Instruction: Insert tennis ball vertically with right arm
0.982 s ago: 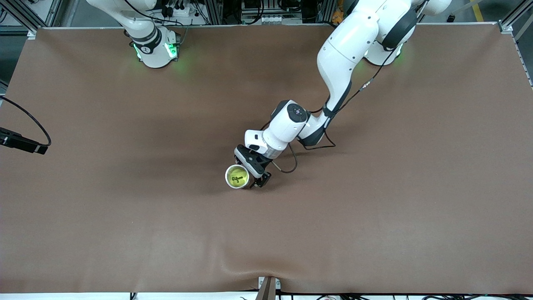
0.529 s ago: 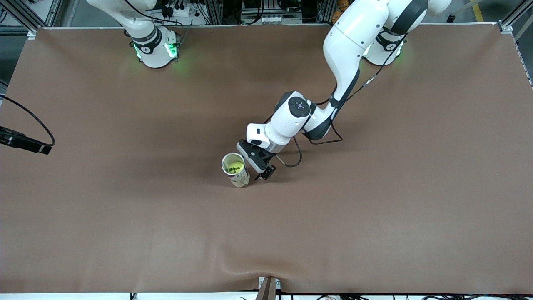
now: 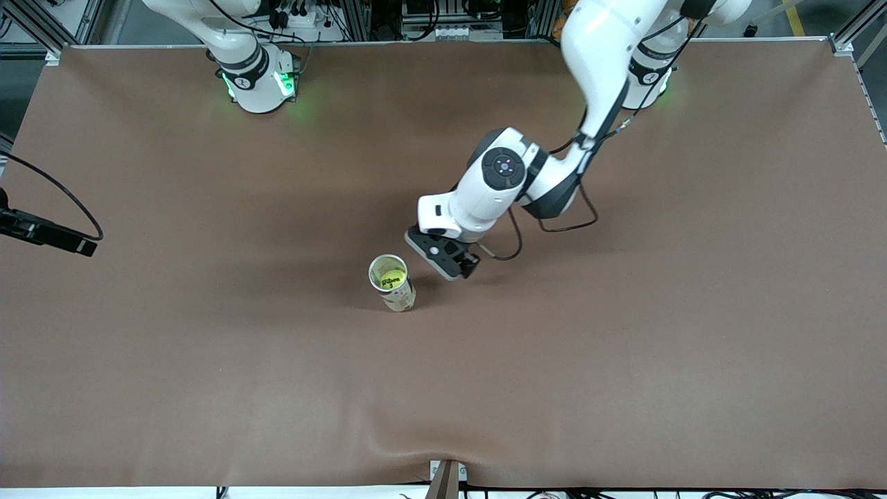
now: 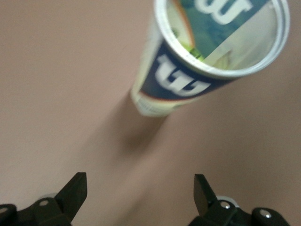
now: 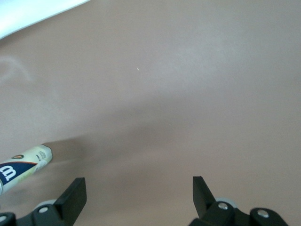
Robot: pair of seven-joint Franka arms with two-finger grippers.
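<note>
Mid-frame on the counter (image 3: 208, 360), an upright can (image 3: 392, 283) holds the tennis ball (image 3: 392, 278). The left gripper (image 3: 454, 267), jaws wide, empty, hangs beside it. The right gripper (image 5: 136, 200), jaws wide, seemingly empty.

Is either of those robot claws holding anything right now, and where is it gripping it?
Nothing is held. The left gripper is open beside the upright tennis ball can; the right gripper is open over bare table.
</note>
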